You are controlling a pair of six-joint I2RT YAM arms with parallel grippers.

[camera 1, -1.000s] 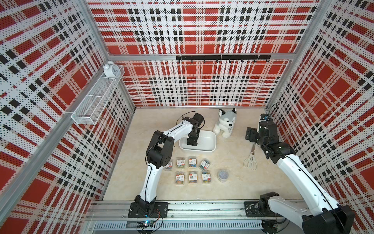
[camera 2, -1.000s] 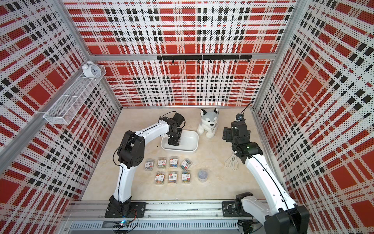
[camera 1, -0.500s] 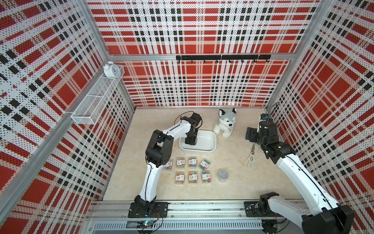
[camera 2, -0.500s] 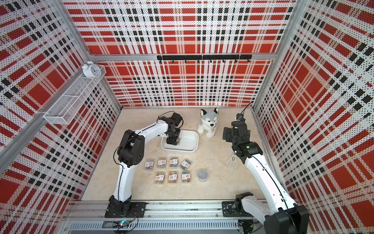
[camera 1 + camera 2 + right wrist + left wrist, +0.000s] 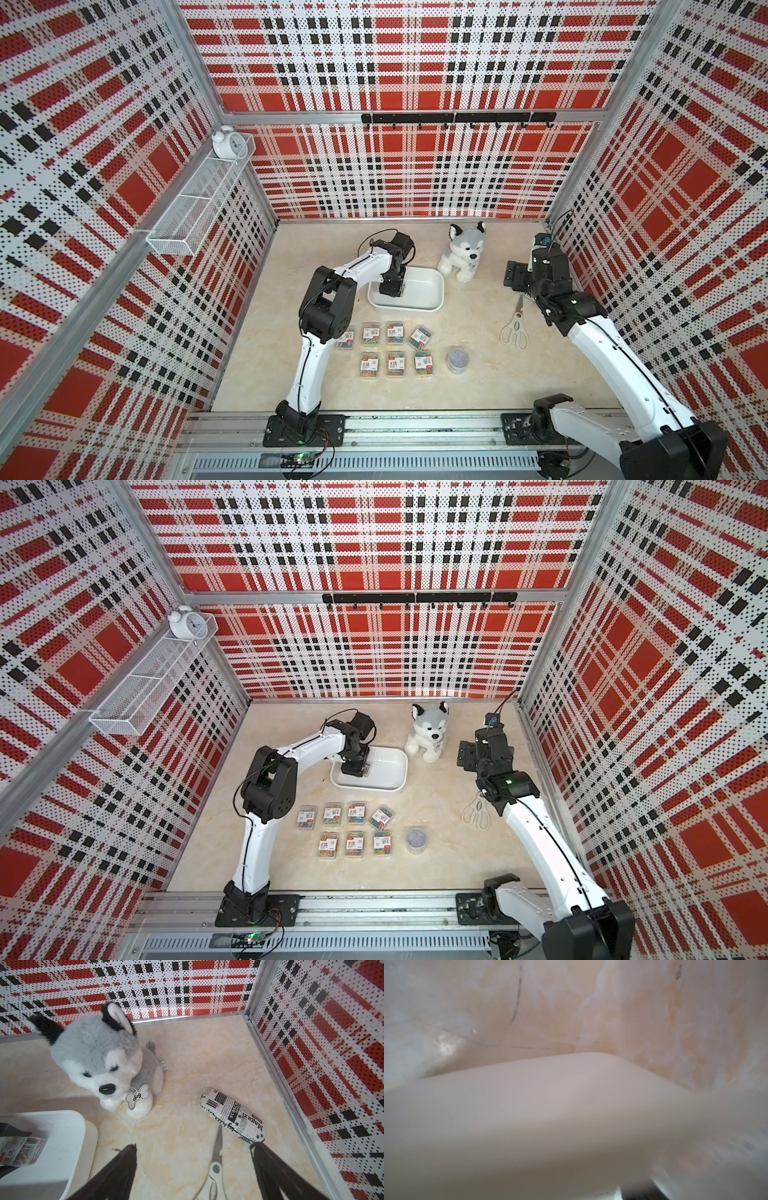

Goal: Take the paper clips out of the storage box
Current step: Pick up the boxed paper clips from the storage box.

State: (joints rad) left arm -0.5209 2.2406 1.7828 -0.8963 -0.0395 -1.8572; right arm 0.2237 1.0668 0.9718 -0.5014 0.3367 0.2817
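Reaching into storage box (image 5: pixel 424 289), L end effector (image 5: pixel 355 769) straddles paper clips case (image 5: pixel 20 1148); gripped or not, can't tell; R end effector (image 5: pixel 193 1146) wide, empty, well apart.

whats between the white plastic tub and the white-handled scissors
Nothing: only bare beige marble-look tabletop separates the white rounded plastic tub from the white-handled metal scissors, shown in both top views and the right wrist view.
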